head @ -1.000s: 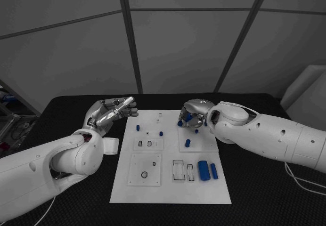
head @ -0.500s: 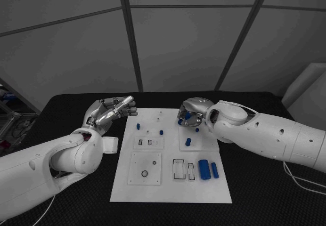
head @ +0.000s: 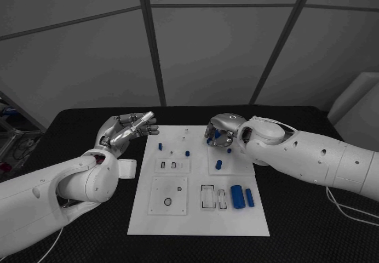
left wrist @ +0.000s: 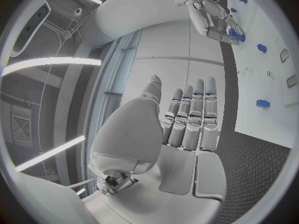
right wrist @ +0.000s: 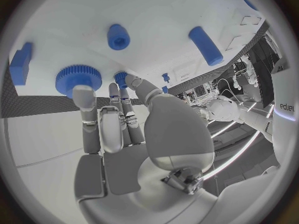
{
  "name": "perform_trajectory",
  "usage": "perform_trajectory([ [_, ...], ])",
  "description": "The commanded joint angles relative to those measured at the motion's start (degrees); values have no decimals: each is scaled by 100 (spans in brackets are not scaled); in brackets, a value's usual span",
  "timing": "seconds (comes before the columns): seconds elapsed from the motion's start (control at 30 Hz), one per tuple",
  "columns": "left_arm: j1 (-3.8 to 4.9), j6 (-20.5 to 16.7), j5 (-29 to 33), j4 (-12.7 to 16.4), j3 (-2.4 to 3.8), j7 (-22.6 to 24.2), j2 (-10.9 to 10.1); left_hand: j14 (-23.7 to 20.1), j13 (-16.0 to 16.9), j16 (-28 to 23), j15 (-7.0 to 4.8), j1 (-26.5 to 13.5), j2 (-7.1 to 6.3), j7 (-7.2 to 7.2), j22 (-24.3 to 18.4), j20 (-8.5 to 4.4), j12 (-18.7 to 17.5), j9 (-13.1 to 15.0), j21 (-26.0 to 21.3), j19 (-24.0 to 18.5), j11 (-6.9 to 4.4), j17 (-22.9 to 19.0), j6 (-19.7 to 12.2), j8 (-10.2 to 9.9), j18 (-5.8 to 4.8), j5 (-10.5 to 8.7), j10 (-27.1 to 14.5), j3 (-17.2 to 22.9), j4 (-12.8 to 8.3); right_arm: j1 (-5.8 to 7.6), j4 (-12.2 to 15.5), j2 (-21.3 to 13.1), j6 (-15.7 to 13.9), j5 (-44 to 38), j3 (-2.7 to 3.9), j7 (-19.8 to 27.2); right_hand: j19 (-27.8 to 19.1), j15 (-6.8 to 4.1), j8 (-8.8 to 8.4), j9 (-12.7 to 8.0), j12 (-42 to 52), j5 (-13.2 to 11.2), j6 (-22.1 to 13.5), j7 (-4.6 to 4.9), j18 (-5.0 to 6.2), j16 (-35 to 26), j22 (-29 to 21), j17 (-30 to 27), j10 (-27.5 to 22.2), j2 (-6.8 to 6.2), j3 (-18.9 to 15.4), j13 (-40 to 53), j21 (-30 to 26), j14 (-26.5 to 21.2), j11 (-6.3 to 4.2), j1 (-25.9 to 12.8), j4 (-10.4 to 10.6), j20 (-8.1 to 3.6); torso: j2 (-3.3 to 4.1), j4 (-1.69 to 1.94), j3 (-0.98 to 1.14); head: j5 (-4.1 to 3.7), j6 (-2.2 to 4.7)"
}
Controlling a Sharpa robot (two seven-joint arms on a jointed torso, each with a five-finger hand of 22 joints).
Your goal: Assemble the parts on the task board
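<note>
Right robot hand (head: 219, 133) fingers down, touching blue gear (right wrist: 77, 78) (grasp unclear); left robot hand (head: 128, 129) raised, released.

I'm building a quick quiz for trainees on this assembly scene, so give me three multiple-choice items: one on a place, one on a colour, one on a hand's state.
1. Where is the right hand?
A. over the task board's far end
B. off the table
C. at the board's near edge

2. What colour are the parts?
A. red
B. blue
C. green

3. How is the left hand?
A. gripping a part
B. pressing the board
C. holding nothing, raised beside the task board

Answers: 1 A, the head view shows it there. 2 B, they look blue. 3 C, its fingers lie straight and bare.
</note>
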Motion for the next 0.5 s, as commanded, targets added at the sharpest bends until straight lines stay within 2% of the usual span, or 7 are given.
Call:
perform_trajectory([
  [0.03, 8, 70, -48, 5, 6, -1, -2, -30, -8, -35, 12, -55, 15, 52, 9, 1, -36, -9, 35, -34, 14, 6, 3, -24, -156, -31, -16, 7, -31, 14, -25, 13, 163, 3, 5, 36, 14, 32, 4, 11, 35, -34, 56, -5, -36, 39, 34, 20, 40, -22, 47, -11, 37, 321, -2, 44, 1, 11, 13, 6, -1, -37, -17],
  [0.23, 9, 72, -48, 8, 6, -10, -12, -29, -9, -36, 13, -57, 21, 54, 11, 2, -36, -9, 38, -38, 16, 7, 1, -26, -156, -31, -21, 9, -31, 14, -41, 17, 256, 20, 5, 32, 14, 30, 31, 28, 43, -48, 162, 10, -45, 70, 115, 47, 109, -12, 164, -21, 110, 323, -5, 73, 13, 10, 22, 7, 2, -30, -33],
  [0.5, 9, 71, -48, 12, 6, -14, -23, -27, -9, -37, 14, -58, 27, 56, 13, 2, -37, -10, 41, -41, 17, 9, -1, -28, -156, -31, -27, 10, -32, 14, -45, 4, 218, 23, 5, 24, 6, 21, 52, 45, 56, -108, 291, 22, -53, 110, 205, 82, 227, 6, 348, -27, 201, 325, -15, 144, 13, 3, 33, 12, 3, -25, -29],
])
